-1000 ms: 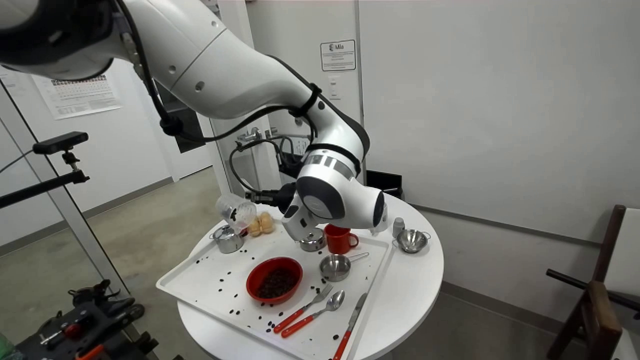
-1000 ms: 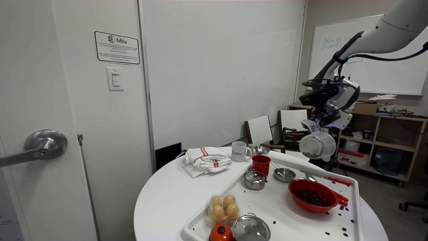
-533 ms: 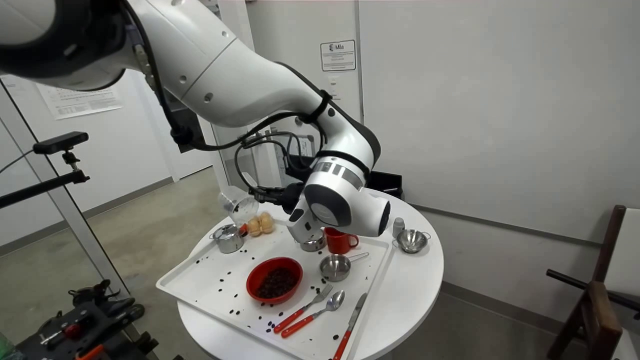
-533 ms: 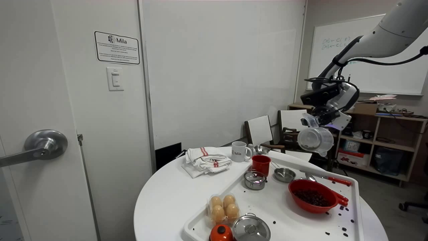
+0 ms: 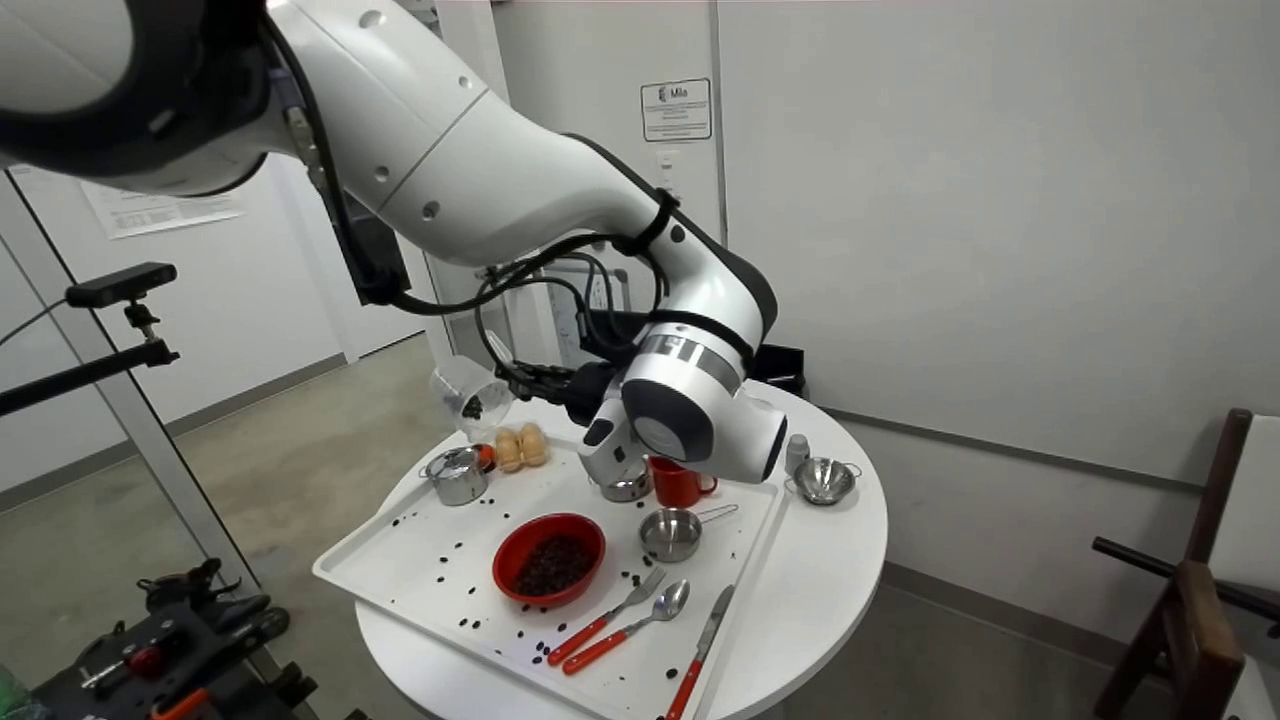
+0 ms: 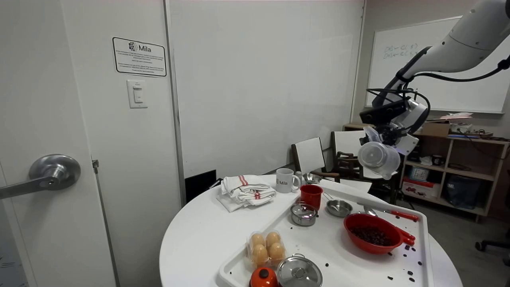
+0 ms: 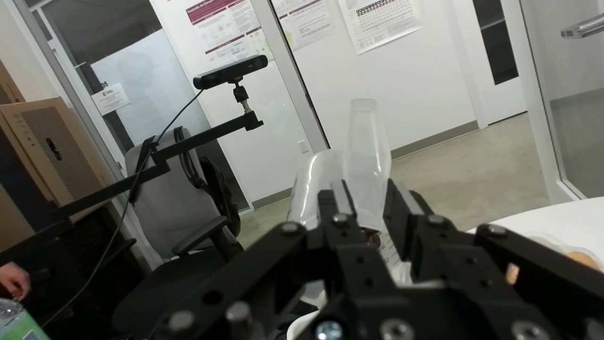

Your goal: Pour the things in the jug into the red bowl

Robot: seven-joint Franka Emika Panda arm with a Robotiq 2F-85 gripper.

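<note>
Clear plastic jug [image 6: 377,158]: you have just lifted it; it hangs high, tipped, with its mouth slanting down.
Black two-fingered gripper [image 7: 366,191]: its fingers are clamped on the jug's clear handle [image 7: 364,137], which runs up between them in the wrist view.
Small dark bits inside the jug [image 5: 473,408]: a few remain, so I judge your pour mostly done but unfinished.
Wide, round, glossy red bowl [image 6: 363,244]: it holds a heap of dark bits [image 5: 553,568] and stands on the white rectangular tray [image 5: 395,555], strays [image 6: 410,273] scattered around it.
Jug over bowl: you cannot tell from these views; check before tipping further, as more spilling looks the likely risk.
Against a second ago: the jug sits higher in both exterior views and the white robot arm [image 5: 500,150] has shifted; bowl and tray have not moved, and the heap looks no fuller.
</note>
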